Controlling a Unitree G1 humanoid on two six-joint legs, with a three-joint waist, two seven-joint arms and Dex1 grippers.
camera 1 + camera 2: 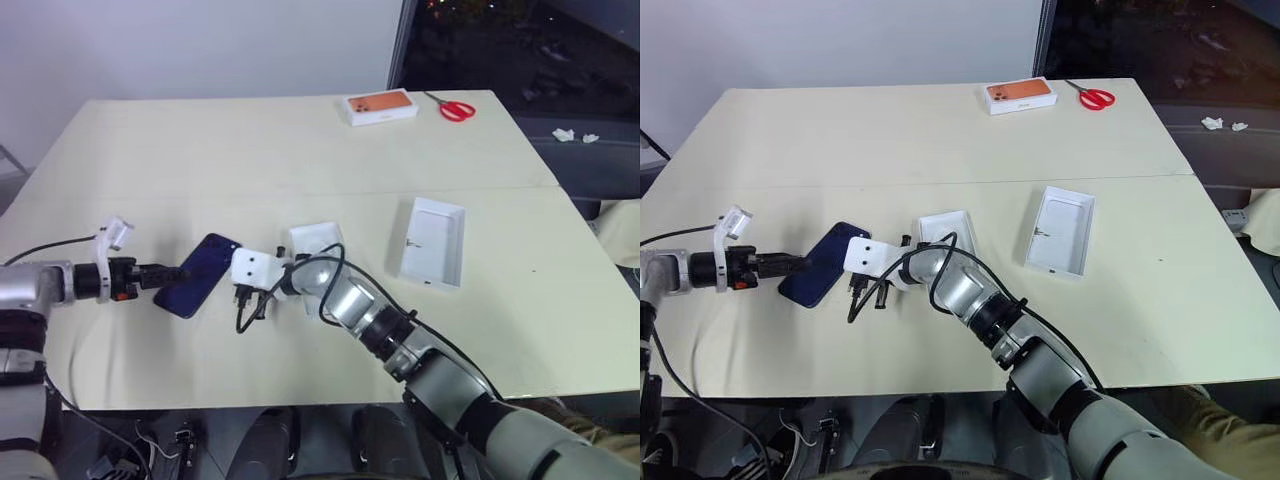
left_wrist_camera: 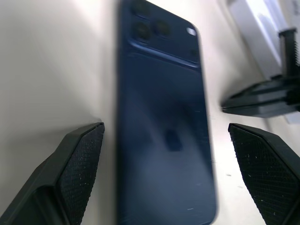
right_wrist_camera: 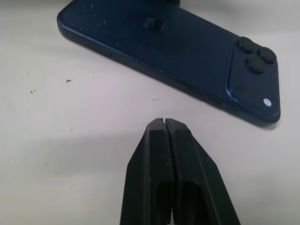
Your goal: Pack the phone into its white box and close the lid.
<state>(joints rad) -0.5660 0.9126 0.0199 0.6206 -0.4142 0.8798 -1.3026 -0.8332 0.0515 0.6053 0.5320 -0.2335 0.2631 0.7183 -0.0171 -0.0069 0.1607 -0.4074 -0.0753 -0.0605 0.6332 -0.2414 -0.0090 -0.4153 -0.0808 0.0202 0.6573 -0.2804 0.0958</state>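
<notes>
The dark navy phone (image 1: 200, 275) lies back up on the cream table, camera cluster at its far end. My left gripper (image 1: 175, 275) reaches in from the left and stands open. In the left wrist view its fingers (image 2: 79, 164) flank the phone's (image 2: 164, 140) near end without touching it. My right gripper (image 3: 164, 121) is shut on nothing, its tips just off the phone's (image 3: 178, 51) long side edge and apart from it. The white box (image 1: 315, 238) sits behind my right wrist, partly hidden. The lid (image 1: 433, 240) lies open side up further right, white inside.
A white box with an orange phone picture (image 1: 381, 107) and red-handled scissors (image 1: 457, 109) lie at the table's far edge. A black cable (image 1: 240, 322) loops under my right wrist. My right arm crosses over the table's front edge (image 1: 300, 400).
</notes>
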